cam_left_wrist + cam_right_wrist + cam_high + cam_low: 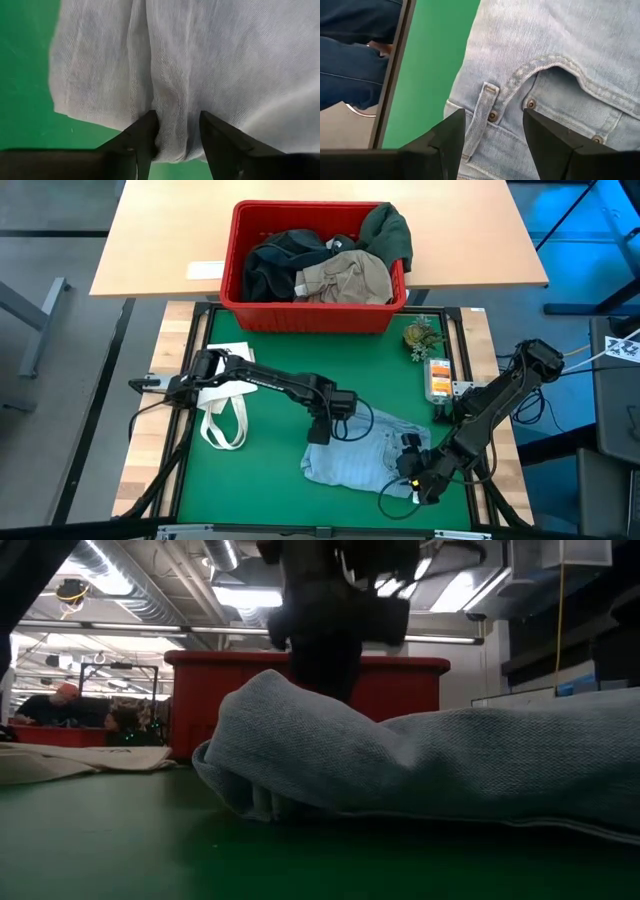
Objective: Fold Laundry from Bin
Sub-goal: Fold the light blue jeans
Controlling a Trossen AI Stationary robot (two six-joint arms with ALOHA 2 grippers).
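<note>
Light blue jeans (360, 460) lie bunched on the green mat, near the front. My left gripper (322, 430) points down over their far left part. It is open, with a raised fold of denim (177, 100) between its fingers. My right gripper (412, 472) is at the jeans' right end. It stands open over the waistband, with a belt loop (487, 112) between its fingers, beside a pocket (570, 85). The red bin (310, 315) stands beyond the mat and holds dark green, black and khaki laundry (330, 270). My left gripper comes at the jeans from above, one finger (145, 132) on each side of the raised fold; I cannot tell whether the tips touch the denim. My right gripper slants down over the waistband; I cannot tell whether it touches the cloth.
A white tote bag (225, 420) with loop handles lies on the mat's left part. A small plant (422, 335) and an orange box (438, 377) sit at the mat's far right. A person's legs (350, 50) show beyond the table's edge. People (60, 705) sit far off in the room.
</note>
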